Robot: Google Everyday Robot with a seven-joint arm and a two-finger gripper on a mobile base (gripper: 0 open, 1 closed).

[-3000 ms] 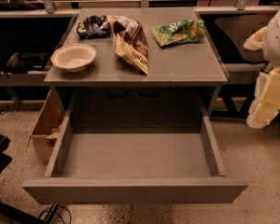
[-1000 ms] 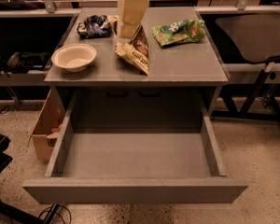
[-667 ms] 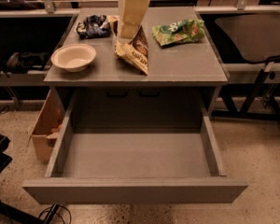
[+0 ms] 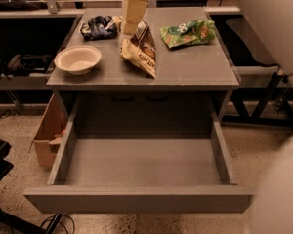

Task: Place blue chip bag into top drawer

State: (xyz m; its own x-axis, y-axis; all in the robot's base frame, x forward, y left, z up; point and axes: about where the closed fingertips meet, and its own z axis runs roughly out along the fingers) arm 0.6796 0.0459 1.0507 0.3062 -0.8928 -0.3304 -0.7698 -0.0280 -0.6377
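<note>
The blue chip bag [image 4: 98,27], dark and crumpled, lies at the back left of the grey cabinet top [image 4: 195,67]. My gripper [image 4: 129,29], cream-coloured, hangs down from the top edge of the view, just right of the blue bag and over the upper end of the tan-and-brown bag [image 4: 140,51]. It holds nothing that I can see. The top drawer [image 4: 136,199] is pulled fully out below the cabinet top, and its grey inside is bare.
A cream bowl [image 4: 78,59] sits at the front left of the top, and a green bag [image 4: 188,33] at the back right. A cardboard box [image 4: 48,135] stands on the floor left of the drawer. Pale arm parts [image 4: 278,28] fill the right edge.
Three seconds ago the arm was at the right of the cabinet; it now reaches over the back of the top. In the last second the gripper moved, and pale arm parts entered at the right.
</note>
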